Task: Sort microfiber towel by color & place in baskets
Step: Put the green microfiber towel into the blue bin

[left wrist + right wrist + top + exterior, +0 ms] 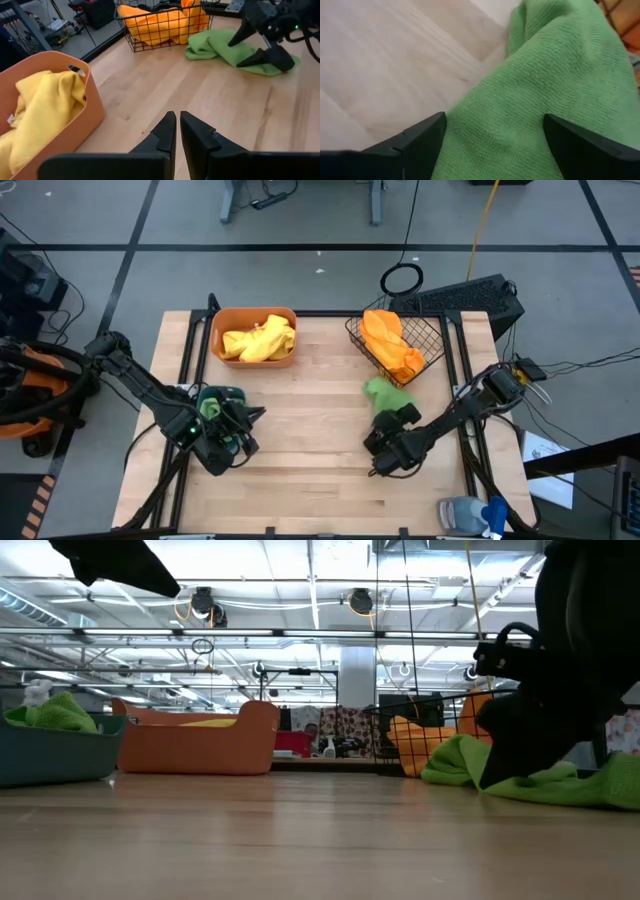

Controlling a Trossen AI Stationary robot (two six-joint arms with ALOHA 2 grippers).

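Observation:
A green towel (378, 390) lies crumpled on the table just in front of the wire-mesh basket (425, 345), which holds an orange towel (390, 340). My right gripper (492, 135) is open and low over the green towel (545, 75), with one finger on each side of a raised fold. The orange tub (253, 337) at the far left holds a yellow towel (258, 340). My left gripper (177, 130) is shut and empty. It hovers by the teal tub (60, 755), which holds another green towel (55, 712). My right gripper slants down onto the green towel from the table's near right side, its open fingers (265, 57) astride a fold of the cloth (520, 115). I cannot tell whether the fingertips touch the cloth. The towel lies slack on the table.
A blue-capped spray bottle (470, 515) lies at the table's near right corner. Bare wood (300, 430) stretches between the two arms. Dark rails run along the table's left and right sides.

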